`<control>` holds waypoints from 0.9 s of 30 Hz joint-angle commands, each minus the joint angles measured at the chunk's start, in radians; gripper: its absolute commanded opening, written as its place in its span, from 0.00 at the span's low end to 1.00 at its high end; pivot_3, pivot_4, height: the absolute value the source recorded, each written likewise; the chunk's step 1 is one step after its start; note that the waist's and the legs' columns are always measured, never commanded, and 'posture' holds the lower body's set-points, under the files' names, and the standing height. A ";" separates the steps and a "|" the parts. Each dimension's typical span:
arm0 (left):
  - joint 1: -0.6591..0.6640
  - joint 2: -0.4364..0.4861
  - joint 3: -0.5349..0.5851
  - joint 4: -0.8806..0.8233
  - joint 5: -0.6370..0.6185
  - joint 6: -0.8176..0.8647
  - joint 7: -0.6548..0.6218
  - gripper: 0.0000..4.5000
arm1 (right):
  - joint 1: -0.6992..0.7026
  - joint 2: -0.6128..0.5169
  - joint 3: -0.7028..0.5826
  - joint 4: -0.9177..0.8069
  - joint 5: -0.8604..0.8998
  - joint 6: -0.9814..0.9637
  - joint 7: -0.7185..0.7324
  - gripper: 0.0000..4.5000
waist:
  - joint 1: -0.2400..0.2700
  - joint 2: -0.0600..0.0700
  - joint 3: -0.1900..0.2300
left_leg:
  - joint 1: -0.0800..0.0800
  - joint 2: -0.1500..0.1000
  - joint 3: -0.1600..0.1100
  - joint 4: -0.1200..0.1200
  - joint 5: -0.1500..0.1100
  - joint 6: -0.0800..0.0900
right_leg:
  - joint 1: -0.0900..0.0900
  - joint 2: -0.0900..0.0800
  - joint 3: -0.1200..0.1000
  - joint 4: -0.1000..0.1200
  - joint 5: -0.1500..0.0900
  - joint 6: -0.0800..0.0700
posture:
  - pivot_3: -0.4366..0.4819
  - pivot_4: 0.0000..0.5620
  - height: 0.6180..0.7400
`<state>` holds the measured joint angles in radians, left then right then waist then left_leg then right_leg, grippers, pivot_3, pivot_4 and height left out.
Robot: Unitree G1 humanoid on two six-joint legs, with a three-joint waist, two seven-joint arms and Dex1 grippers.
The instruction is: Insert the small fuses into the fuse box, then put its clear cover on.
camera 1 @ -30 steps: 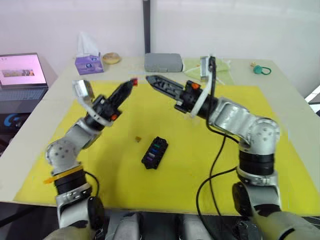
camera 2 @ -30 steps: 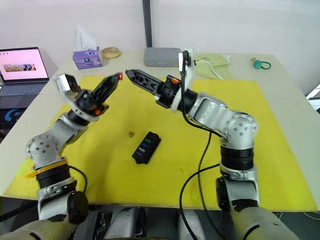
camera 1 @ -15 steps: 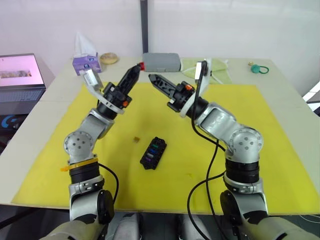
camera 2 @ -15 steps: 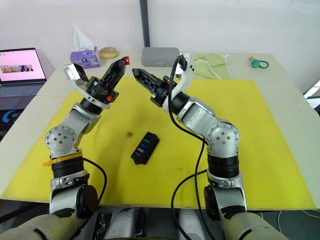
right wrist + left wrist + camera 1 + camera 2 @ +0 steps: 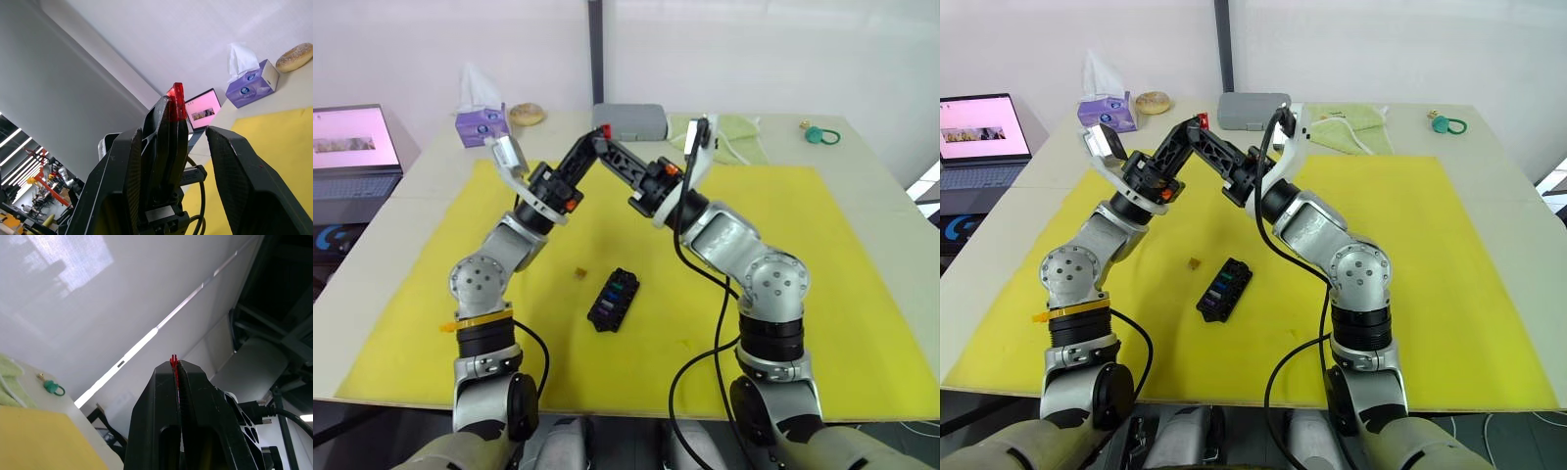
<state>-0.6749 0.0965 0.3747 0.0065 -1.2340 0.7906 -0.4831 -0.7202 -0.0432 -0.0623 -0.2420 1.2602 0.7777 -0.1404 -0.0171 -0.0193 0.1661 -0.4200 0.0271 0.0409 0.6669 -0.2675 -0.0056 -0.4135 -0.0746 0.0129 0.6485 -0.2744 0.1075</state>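
While the arms have swung together above the fuse box (image 5: 615,299), here's the rundown:
Left end effector (image 5: 1199,122): pinching the red fuse (image 5: 1203,119), now raised.
Right end effector (image 5: 599,145): partly open around it, looks like a handoff.

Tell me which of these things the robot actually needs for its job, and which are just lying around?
Needed:
- red fuse, pinched in the left end effector
- right end effector, open around it
- fuse box, some fuses already in
- orange fuse on the mat

Lying around:
- tissue box
- grey case
- laptop
- green cloth
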 commanded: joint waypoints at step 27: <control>0.020 0.017 -0.008 -0.043 -0.096 0.009 0.015 0.00 | -0.026 0.011 -0.020 -0.048 -0.021 -0.036 0.049 0.49 | 0.000 0.000 0.000 | 0.000 0.001 0.000 0.000 0.000 0.000 | 0.000 0.001 0.000 -0.001 0.000 0.000 | 0.48 0.27 0.97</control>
<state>-0.6518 0.1073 0.3696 -0.0023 -1.3028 0.8013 -0.4705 -0.7227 -0.0422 -0.0743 -0.2423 1.2333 0.7567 -0.1067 -0.0172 -0.0193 0.1661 -0.4201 0.0278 0.0405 0.6666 -0.2676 -0.0056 -0.4135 -0.0738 0.0131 0.6478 -0.2744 0.1074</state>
